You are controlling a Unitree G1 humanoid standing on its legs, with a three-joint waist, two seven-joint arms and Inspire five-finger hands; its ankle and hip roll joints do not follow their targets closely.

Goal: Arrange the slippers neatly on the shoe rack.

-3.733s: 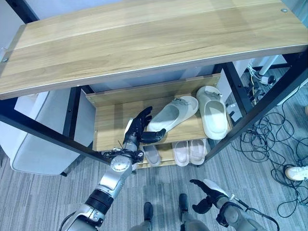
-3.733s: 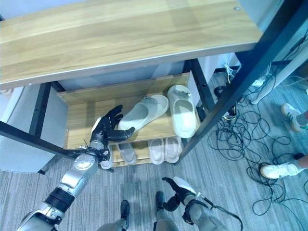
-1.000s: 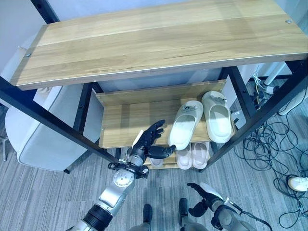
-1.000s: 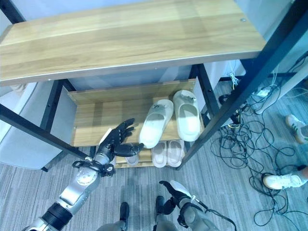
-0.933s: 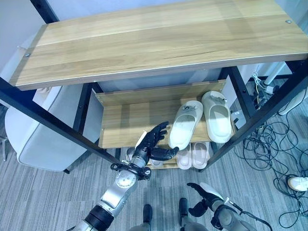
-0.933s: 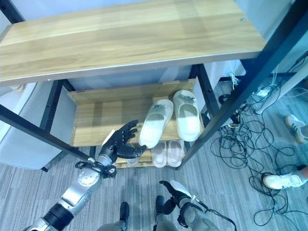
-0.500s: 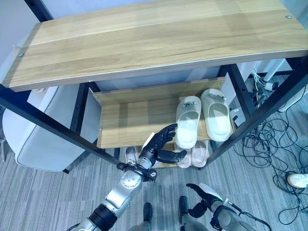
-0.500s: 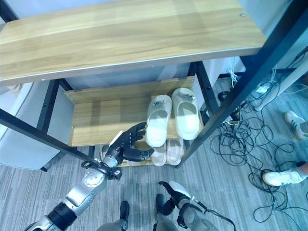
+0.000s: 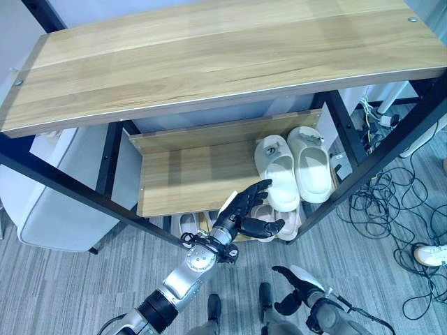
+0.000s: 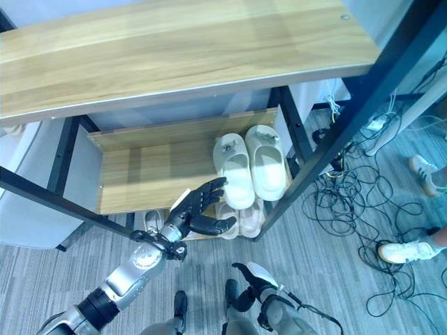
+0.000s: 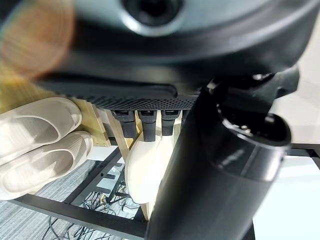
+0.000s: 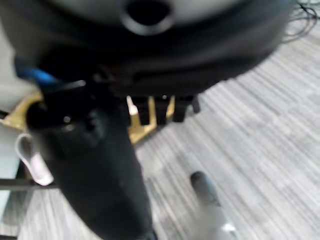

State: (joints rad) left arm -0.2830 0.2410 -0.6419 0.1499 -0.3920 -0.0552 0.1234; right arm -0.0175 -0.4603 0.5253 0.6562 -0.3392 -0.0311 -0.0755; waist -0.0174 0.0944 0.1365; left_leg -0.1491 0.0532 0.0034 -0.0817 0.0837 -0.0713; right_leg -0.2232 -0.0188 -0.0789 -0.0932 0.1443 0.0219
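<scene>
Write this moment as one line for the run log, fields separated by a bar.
left hand: open, at heel of left cream slipper | right cream slipper: beside it, parallel, middle shelf | right hand: low, idle

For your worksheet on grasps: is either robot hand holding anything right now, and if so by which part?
Nothing is held. The left hand is open by the heel of the left cream slipper; the right hand hangs low, holding nothing.

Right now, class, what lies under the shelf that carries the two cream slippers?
Under the middle shelf, a lower shelf holds pale slippers. The cream slippers, the shelf above and the open left hand cover most, so their number stays unclear.
</scene>
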